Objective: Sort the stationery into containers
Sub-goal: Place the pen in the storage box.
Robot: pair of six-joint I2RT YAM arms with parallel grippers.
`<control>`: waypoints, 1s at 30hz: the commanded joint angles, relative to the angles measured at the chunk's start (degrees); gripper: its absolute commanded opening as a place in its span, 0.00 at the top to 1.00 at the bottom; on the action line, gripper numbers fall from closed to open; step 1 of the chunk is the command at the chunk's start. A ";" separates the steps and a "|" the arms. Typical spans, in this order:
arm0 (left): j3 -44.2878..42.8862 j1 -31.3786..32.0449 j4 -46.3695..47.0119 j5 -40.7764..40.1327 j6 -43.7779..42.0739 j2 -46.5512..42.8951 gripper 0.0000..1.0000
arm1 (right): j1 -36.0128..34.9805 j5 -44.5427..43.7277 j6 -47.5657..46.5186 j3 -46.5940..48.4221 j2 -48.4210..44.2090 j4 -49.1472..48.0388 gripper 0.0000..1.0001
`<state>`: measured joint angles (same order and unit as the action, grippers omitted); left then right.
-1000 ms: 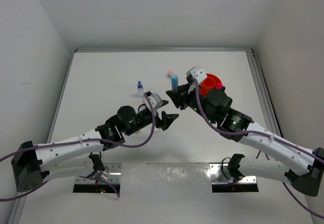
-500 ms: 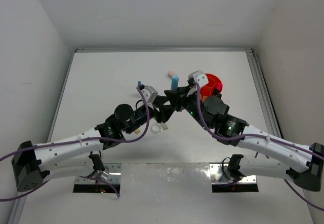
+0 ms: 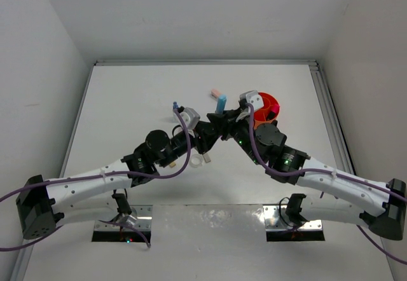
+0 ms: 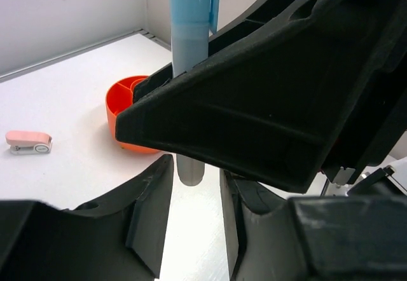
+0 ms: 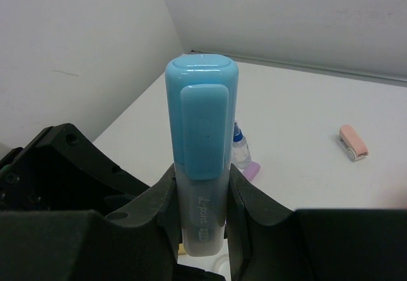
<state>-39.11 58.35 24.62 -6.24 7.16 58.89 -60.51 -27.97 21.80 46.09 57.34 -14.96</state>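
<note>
My right gripper (image 3: 224, 121) is shut on the light blue tube (image 3: 220, 105) and holds it upright above the table; in the right wrist view the tube (image 5: 202, 135) stands gripped between my right gripper's (image 5: 202, 195) fingers. My left gripper (image 3: 213, 132) is open, with its jaws on either side of the tube's grey lower end (image 4: 191, 166) and a gap on each side. The orange tub (image 3: 270, 106) stands just behind the right gripper and also shows in the left wrist view (image 4: 124, 96).
A blue-capped small bottle (image 3: 175, 107) and a lilac eraser block (image 5: 252, 170) lie left of the grippers. A pink block (image 3: 218, 94) lies behind them. A clear tape ring (image 3: 197, 161) lies under the left arm. White walls enclose the table.
My left gripper has moved up slightly beside the right gripper. The right gripper has stayed in place, still holding the tube.
</note>
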 commanded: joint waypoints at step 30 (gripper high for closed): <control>-0.44 -0.96 2.63 3.16 -10.23 -2.99 0.41 | -0.92 -0.42 5.53 -3.63 -1.18 -1.92 1.00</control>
<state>-38.63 57.65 23.70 -2.76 -1.06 58.28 -60.55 -28.51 27.20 43.05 56.53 -17.58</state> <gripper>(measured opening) 0.559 0.285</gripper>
